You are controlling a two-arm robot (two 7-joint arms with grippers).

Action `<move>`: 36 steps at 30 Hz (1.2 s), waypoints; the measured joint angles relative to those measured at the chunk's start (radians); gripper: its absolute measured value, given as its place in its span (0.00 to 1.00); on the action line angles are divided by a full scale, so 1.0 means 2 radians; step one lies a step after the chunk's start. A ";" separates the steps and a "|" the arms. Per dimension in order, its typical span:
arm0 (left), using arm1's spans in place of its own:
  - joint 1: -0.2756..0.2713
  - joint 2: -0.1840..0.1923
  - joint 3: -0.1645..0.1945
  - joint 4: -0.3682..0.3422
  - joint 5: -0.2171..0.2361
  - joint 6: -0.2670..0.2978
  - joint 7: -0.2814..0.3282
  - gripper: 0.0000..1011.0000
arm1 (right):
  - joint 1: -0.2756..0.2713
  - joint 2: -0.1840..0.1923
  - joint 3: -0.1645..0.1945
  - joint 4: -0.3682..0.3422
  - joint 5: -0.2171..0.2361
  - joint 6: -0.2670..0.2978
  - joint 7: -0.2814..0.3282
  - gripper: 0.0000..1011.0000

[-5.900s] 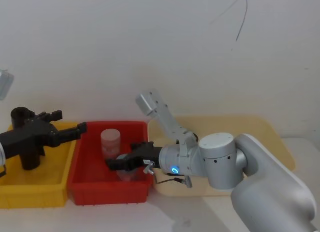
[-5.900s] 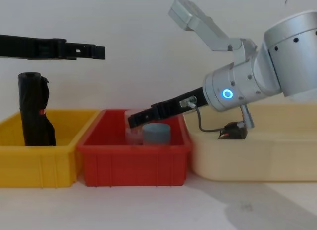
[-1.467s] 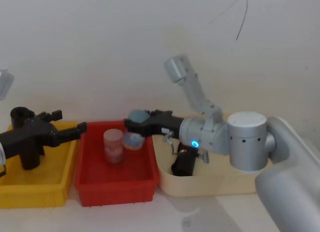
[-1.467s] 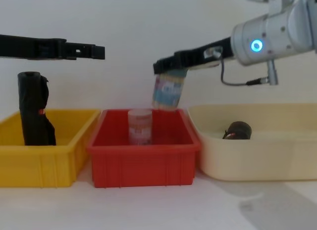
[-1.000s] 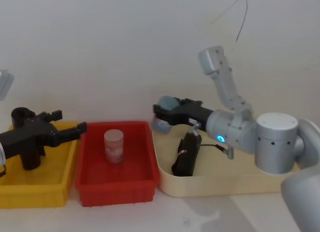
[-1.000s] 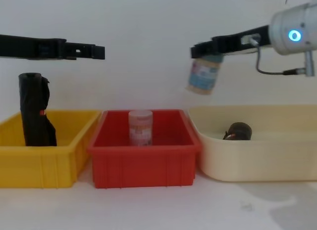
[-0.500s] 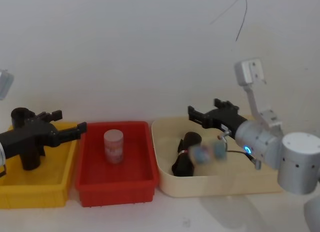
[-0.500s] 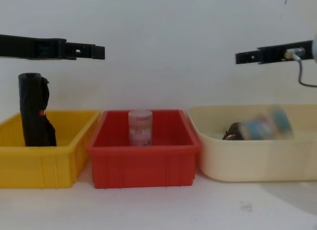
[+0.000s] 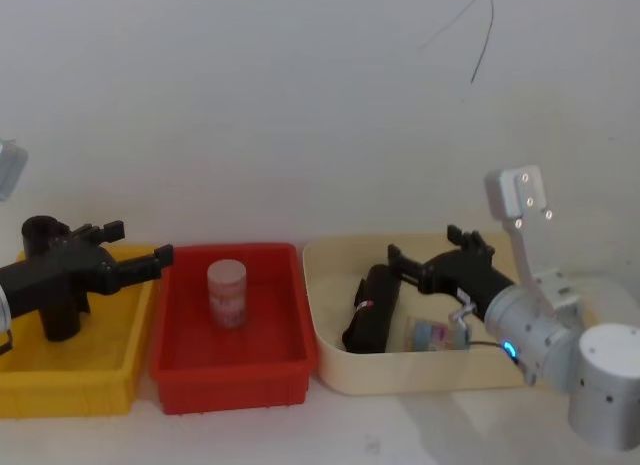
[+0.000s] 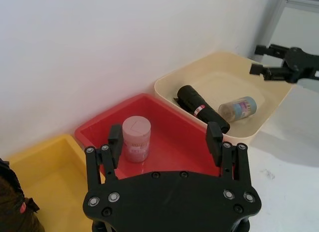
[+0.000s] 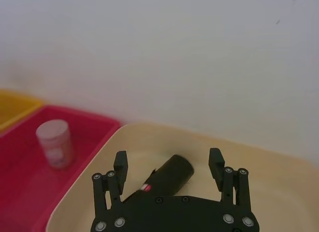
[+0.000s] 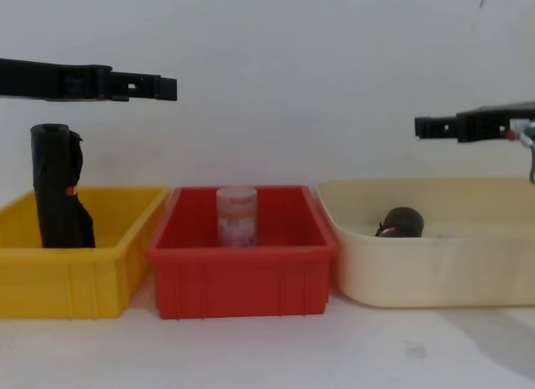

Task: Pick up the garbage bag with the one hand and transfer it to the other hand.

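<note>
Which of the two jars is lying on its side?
The blue-labelled jar in the cream bin, lying beside the black roll there. The pink-labelled jar stands upright, alone in the red bin.

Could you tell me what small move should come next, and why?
Probably lower the right gripper toward the garbage bag: it hovers open above the beige bin, where the bag lies beside a jar, while the left gripper hangs over the yellow bin.

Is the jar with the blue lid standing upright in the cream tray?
No, the jar with the blue lid lies on its side in the cream tray, beside a black roll.
</note>
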 joint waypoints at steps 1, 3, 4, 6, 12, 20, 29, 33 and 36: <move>0.000 0.000 0.000 0.000 0.000 0.000 0.000 0.99 | -0.007 0.002 -0.002 -0.006 -0.001 -0.004 0.003 0.99; 0.000 0.000 0.000 0.000 0.000 0.000 0.000 0.99 | -0.017 0.005 -0.005 -0.014 -0.002 -0.010 0.009 0.99; 0.000 0.000 0.000 0.000 0.000 0.000 0.000 0.99 | -0.020 0.005 -0.006 -0.016 -0.002 -0.012 0.011 0.99; 0.000 0.000 0.000 0.000 0.000 0.000 0.000 0.99 | -0.029 0.008 -0.010 -0.024 -0.003 -0.017 0.017 0.99; 0.000 0.000 0.000 0.000 0.000 0.000 0.000 0.99 | -0.051 0.014 -0.024 -0.045 -0.006 -0.029 0.035 0.99; 0.000 0.000 0.000 0.000 0.000 0.000 0.000 0.99 | -0.075 0.021 -0.049 -0.072 -0.011 -0.041 0.057 0.99; 0.000 0.000 0.000 0.000 0.000 0.000 0.000 0.99 | -0.096 0.024 -0.079 -0.099 -0.020 -0.052 0.073 0.99; 0.000 0.000 0.000 0.000 0.000 0.000 0.000 0.99 | -0.101 0.025 -0.086 -0.105 -0.023 -0.055 0.077 0.99; 0.000 0.000 0.000 0.000 0.000 0.000 0.000 0.99 | -0.104 0.025 -0.091 -0.110 -0.024 -0.056 0.079 0.99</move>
